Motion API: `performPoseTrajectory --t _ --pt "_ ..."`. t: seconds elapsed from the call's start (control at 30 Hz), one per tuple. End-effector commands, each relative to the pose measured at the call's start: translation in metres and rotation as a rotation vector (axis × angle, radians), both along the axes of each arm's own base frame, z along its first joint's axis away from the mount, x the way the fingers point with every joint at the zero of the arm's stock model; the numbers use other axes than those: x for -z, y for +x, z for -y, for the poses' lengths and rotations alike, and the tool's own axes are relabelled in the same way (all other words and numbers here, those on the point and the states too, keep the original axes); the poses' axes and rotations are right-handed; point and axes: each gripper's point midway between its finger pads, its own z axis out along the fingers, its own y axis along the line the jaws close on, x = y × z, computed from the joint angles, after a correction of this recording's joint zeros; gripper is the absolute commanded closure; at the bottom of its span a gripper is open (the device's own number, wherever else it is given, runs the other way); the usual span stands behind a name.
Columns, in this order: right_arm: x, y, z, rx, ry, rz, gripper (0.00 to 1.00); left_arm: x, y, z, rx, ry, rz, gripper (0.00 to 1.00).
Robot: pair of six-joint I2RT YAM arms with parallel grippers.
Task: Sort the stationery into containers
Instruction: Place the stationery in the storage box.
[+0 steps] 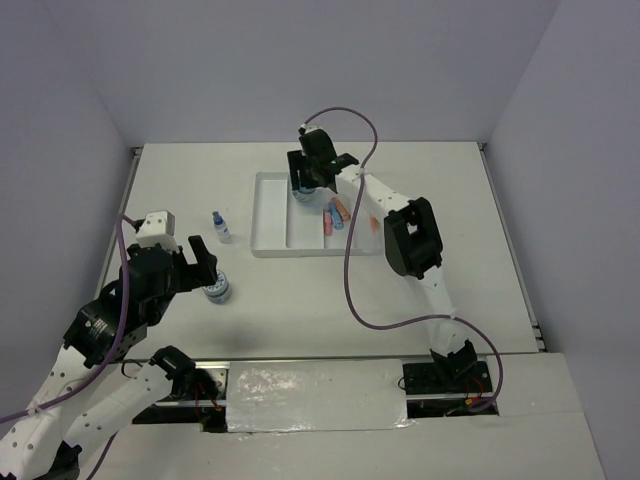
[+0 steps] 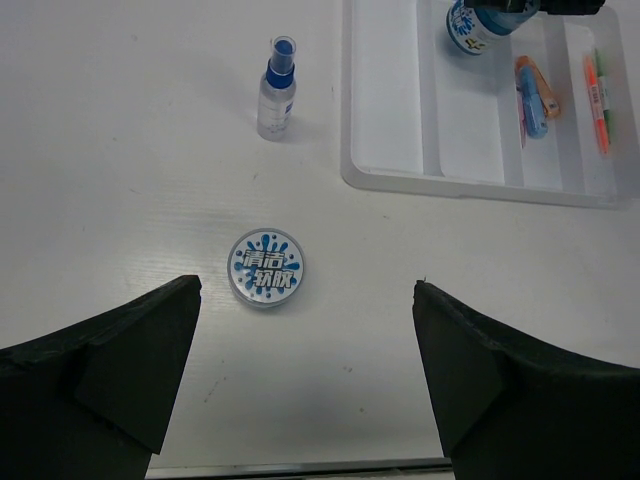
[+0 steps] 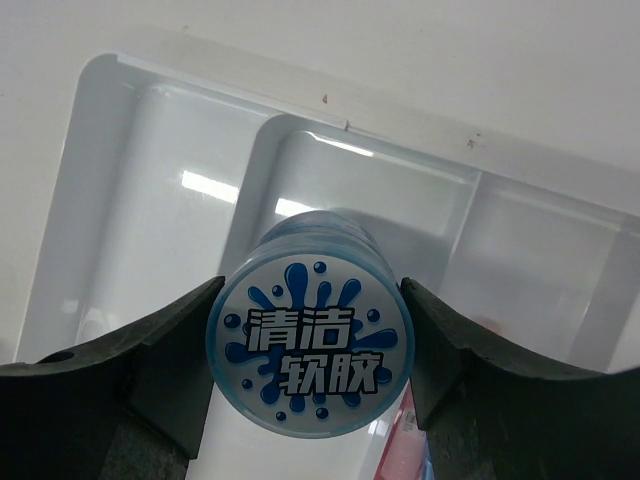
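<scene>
Discs (image 2: 265,267) number two, bottle (image 2: 277,88) one, tray (image 2: 385,110) one.

White shallow tray (image 2: 470,186) w/ four long compartments lies flat on the table (image 2: 120,200). First disc (image 3: 310,345), round, blue splash label w/ Chinese characters facing up, is clamped at its sides over the far end of 2nd compartment from left. Short blue, pink & orange sticks (image 2: 535,95) lie in the 3rd, thin orange & green pens (image 2: 597,90) in the 4th. Second disc (image 2: 265,267) lies flat outside the tray, label up. Small blue-capped bottle (image 2: 277,90) stands upright near it, left of tray.
</scene>
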Motion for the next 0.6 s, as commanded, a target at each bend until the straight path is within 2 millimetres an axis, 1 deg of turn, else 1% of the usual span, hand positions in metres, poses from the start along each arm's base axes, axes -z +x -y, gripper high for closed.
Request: performPoseTrajectory --t 0.0,0.03,0.07,0.1,0.13,0.17,0.2,0.27,0.3,0.33,0.37,0.4,0.43,0.47,0.5,0.53,0.57 --pt "-0.021 0.009 -0.014 -0.034 0.040 0.049 0.57 -0.007 0.002 0.001 0.000 -0.021 0.034 0.01" --pt "-0.019 0.008 -0.016 -0.036 0.035 0.046 0.39 -0.007 0.002 0.001 0.001 -0.021 0.033 0.01" --pt "-0.021 0.008 -0.016 -0.036 0.029 0.049 0.30 -0.007 0.003 0.001 0.001 -0.020 0.031 0.01" --pt "-0.028 0.007 -0.015 -0.035 0.027 0.061 0.14 -0.006 0.003 0.001 -0.002 -0.019 0.029 0.01" --pt "-0.034 0.006 -0.015 -0.033 0.028 0.069 0.00 -0.006 0.003 0.001 -0.004 -0.017 0.026 0.01" --pt "-0.041 0.004 -0.017 -0.036 0.031 0.080 0.00 -0.006 0.003 0.001 -0.007 -0.016 0.025 0.01" --pt "-0.059 0.001 -0.016 -0.032 0.041 0.104 0.00 -0.006 0.004 -0.001 -0.015 -0.013 0.023 0.01" --pt "-0.077 -0.003 -0.015 -0.031 0.052 0.125 0.00 -0.006 0.003 -0.003 -0.030 -0.013 0.023 0.01" --pt "-0.100 -0.007 -0.014 -0.035 0.071 0.154 0.00 -0.007 0.003 -0.006 -0.045 -0.017 0.026 0.01" --pt "-0.109 -0.010 -0.013 -0.033 0.074 0.165 0.00 -0.009 0.002 -0.011 -0.071 -0.017 0.034 0.01" --pt "-0.111 -0.021 -0.018 -0.046 0.071 0.162 0.00 -0.008 0.001 -0.016 -0.093 -0.015 0.033 0.01" --pt "-0.139 -0.033 -0.020 -0.063 0.099 0.202 0.00 -0.012 -0.001 -0.022 -0.131 -0.030 0.046 0.01" --pt "-0.142 -0.045 -0.027 -0.094 0.110 0.206 0.00 -0.013 -0.001 -0.033 -0.187 -0.022 0.057 0.01" --pt "-0.126 -0.071 -0.046 -0.153 0.102 0.191 0.00 -0.012 -0.005 -0.041 -0.227 -0.016 0.051 0.01" --pt "-0.146 -0.091 -0.053 -0.191 0.121 0.229 0.00 -0.015 -0.008 -0.051 -0.288 -0.039 0.065 0.01" --pt "-0.143 -0.107 -0.061 -0.220 0.117 0.231 0.00 -0.016 -0.010 -0.060 -0.339 -0.041 0.070 0.01" --pt "-0.124 -0.143 -0.087 -0.313 0.117 0.212 0.00 -0.015 -0.014 -0.071 -0.405 -0.038 0.071 0.01"
